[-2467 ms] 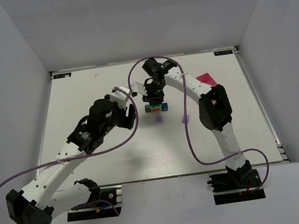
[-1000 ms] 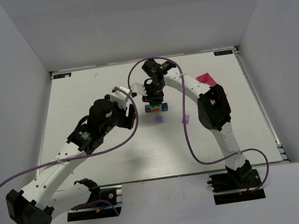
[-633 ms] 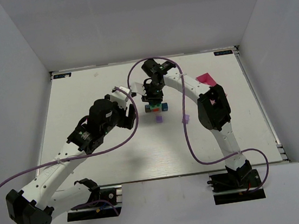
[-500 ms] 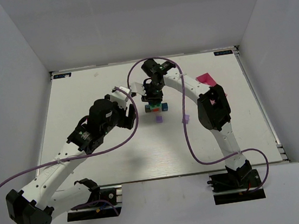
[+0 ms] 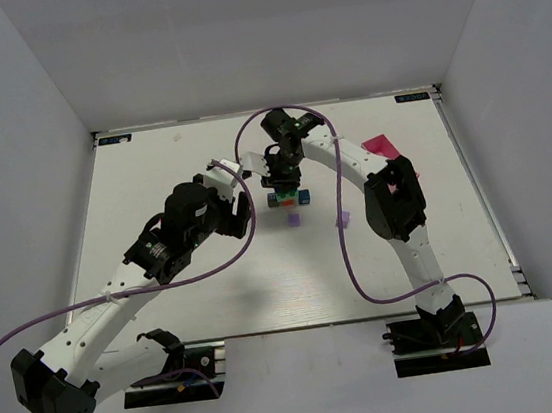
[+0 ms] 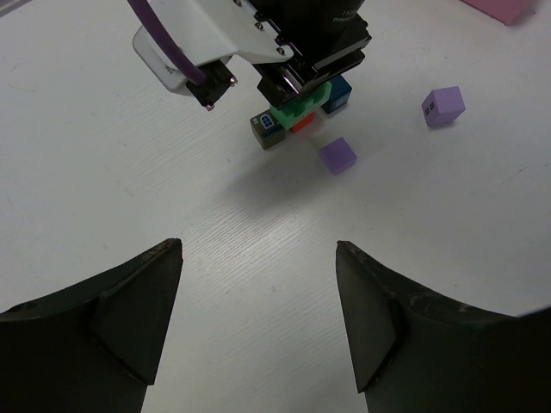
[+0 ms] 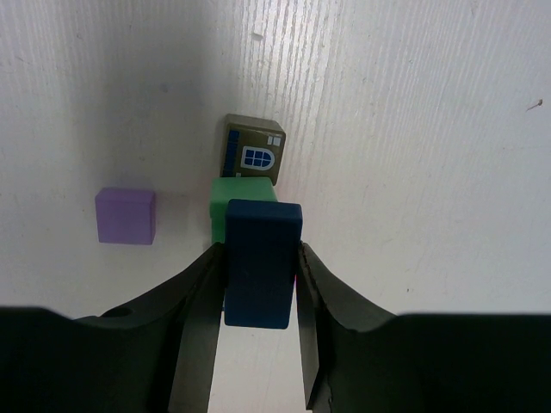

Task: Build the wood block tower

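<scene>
The wood block tower (image 5: 288, 198) is a small cluster at mid-table: an olive block with a painted window (image 7: 252, 149), a green block (image 7: 241, 194), a red one (image 6: 303, 126) and a blue one (image 6: 338, 95). My right gripper (image 7: 261, 255) hangs directly over the green block, shut on a dark blue block (image 7: 261, 262) that fills the gap between its fingers. The same gripper (image 5: 283, 177) sits just above the cluster in the top view. My left gripper (image 6: 258, 292) is open and holds nothing, hovering over bare table to the near left of the cluster (image 6: 297, 112).
Two loose purple cubes lie near the cluster: one (image 5: 295, 218) just in front of it, another (image 5: 342, 219) further right. A pink box (image 5: 380, 144) sits at the back right. The right arm's purple cable (image 5: 247, 134) arches over the blocks.
</scene>
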`<state>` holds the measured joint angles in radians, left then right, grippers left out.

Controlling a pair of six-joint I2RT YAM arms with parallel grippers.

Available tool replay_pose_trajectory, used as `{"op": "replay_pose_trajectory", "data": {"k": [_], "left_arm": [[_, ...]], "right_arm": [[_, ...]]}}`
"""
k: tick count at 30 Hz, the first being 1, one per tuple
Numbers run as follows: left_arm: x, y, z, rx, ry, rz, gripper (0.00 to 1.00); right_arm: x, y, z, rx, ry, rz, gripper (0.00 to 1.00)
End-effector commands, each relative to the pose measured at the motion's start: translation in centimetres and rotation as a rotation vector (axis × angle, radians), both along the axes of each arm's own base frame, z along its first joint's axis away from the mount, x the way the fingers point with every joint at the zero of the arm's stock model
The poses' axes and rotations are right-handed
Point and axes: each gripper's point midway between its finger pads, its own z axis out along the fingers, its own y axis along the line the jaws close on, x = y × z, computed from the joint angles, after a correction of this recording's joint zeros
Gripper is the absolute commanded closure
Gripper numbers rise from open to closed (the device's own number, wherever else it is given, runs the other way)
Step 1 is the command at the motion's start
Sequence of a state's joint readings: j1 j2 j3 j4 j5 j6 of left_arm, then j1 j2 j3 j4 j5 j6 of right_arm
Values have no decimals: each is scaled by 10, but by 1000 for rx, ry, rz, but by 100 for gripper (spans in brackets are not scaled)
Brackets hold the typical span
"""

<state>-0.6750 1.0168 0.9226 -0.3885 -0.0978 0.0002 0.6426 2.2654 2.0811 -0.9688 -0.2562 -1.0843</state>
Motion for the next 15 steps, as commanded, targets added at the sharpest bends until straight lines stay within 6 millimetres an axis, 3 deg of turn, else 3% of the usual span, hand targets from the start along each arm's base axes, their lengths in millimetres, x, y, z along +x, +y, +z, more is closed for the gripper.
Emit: {"op": "replay_pose_trajectory", "data": {"k": [1, 15], "left_arm": [[0, 6, 7, -10, -26, 18, 18], [0, 6, 7, -10, -26, 18, 18]], "right_arm": [[-1, 4, 5, 4, -12, 12, 63], [-4, 1, 2, -11, -1, 14, 64]]}}
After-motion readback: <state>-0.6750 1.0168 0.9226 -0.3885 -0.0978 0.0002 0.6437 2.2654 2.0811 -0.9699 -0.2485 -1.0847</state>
